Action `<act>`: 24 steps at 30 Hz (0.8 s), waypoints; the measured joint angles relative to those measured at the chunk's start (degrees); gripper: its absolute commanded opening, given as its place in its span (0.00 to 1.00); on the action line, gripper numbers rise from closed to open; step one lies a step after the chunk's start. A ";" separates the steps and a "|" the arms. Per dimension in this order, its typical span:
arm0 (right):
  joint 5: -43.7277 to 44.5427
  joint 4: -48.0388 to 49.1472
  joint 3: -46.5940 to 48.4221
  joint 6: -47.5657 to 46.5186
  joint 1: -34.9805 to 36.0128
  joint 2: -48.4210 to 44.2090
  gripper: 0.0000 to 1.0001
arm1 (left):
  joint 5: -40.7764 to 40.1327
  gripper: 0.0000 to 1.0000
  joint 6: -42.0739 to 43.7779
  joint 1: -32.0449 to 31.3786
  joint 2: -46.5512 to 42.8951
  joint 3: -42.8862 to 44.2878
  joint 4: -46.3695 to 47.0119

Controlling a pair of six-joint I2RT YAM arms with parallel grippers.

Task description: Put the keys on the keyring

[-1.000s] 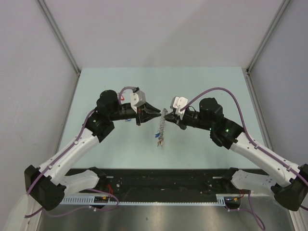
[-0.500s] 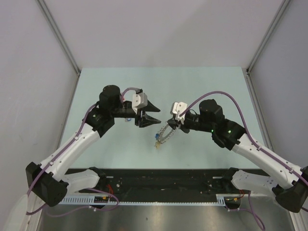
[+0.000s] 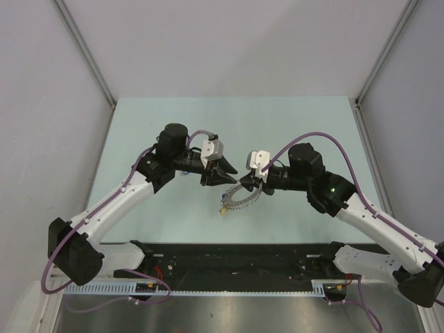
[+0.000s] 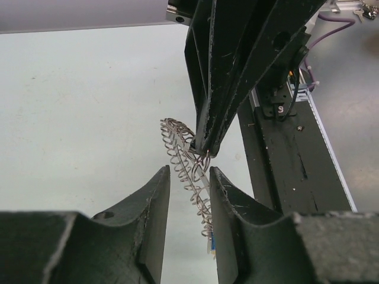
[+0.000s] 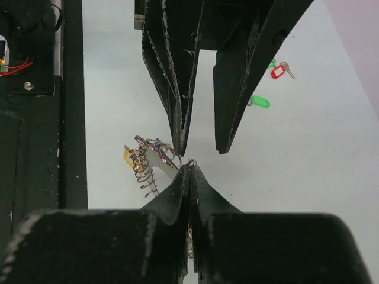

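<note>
The keyring [image 3: 243, 200] is a floppy loop of coiled silver wire. It hangs from my right gripper [image 3: 245, 184], which is shut on its top edge. In the right wrist view my shut gripper [image 5: 189, 166] pinches a wire loop, and the coil [image 5: 144, 163] with a yellow tag [image 5: 127, 155] hangs to the left. My left gripper [image 3: 227, 176] is open and faces the right one. In the left wrist view the gripper [image 4: 188, 172] has the ring [image 4: 182, 158] between its fingers, untouched. A blue tag [image 4: 211, 243] hangs at the ring's lower end.
Loose keys with a red tag [image 5: 278, 71] and green tags [image 5: 260, 102] lie on the pale green table [image 3: 298, 125] behind the left gripper. A black rail [image 3: 243, 253] runs along the near edge. Grey walls enclose the table.
My left gripper has opened and moved right and closer, with its fingers now around the ring. My right gripper has lowered slightly, and the ring has spread from a straight hanging strand into an open loop.
</note>
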 measured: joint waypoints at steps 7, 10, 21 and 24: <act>-1.44 0.02 0.00 0.00 0.11 -0.02 0.00 | 0.02 0.33 0.92 -0.94 1.09 0.02 -0.79; -1.64 0.04 0.00 0.00 0.15 -0.04 0.00 | 0.02 0.32 1.42 -1.25 1.42 0.04 -1.25; -1.68 0.02 0.00 0.02 0.15 -0.39 0.00 | 0.02 0.15 2.91 -2.36 1.90 0.76 -2.91; -1.38 -0.02 0.00 0.02 0.15 -0.55 0.00 | 0.02 0.21 3.13 -2.49 1.90 0.83 -3.17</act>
